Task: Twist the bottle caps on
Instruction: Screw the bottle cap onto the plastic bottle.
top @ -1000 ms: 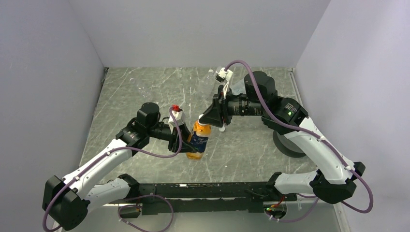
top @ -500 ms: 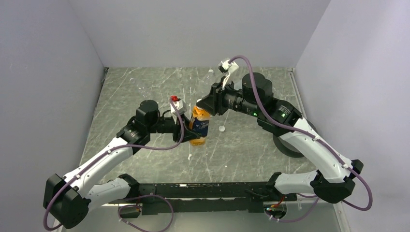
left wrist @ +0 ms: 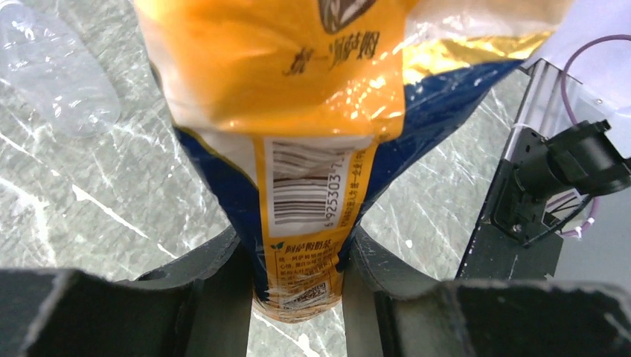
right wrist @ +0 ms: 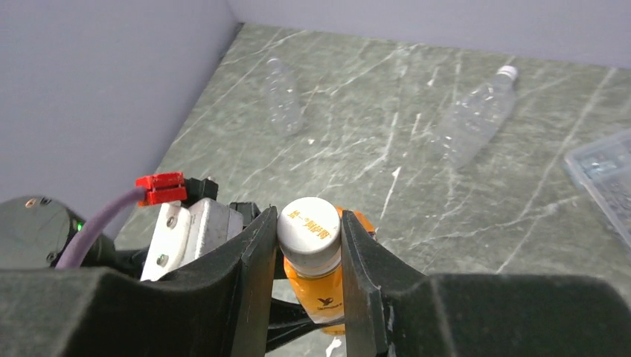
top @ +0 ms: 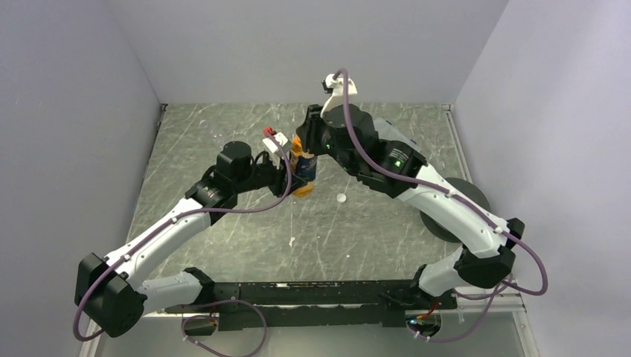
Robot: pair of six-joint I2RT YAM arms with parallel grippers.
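Here was the orange bottle (top: 303,169), over the middle of the desk (top: 223,141) a little toward the back, pinched from 2 sides. The left claw (left wrist: 298,277) was clamped on its lower body, 1 dark finger on each side of the barcode label. In the top view the bottle leaned with its top toward 12 o'clock. The right claw (right wrist: 307,223) came over the top, both fingers closed against the white cap (right wrist: 309,232) sitting on the neck. The neck showed orange; drink or tinted plastic, I could not tell.

From the right wrist, 2 more bottles lay flat beyond. The near-wall clear bottle (right wrist: 284,100) was at 12 o'clock by the left wall (right wrist: 111,74) and looked empty. The capped clear bottle (right wrist: 476,115) was at 2 o'clock, a small white cap (right wrist: 507,72) on its end, and also looked empty. A clear box (right wrist: 603,167) poked in at 3 o'clock, contents unreadable.

Top view again: a loose cap (top: 341,198) sat at 4 o'clock from the orange bottle, apart from it. Bare desk ran toward 6 o'clock down to the arm bases. A black disc (top: 437,225) lay under the right arm, near the right wall.
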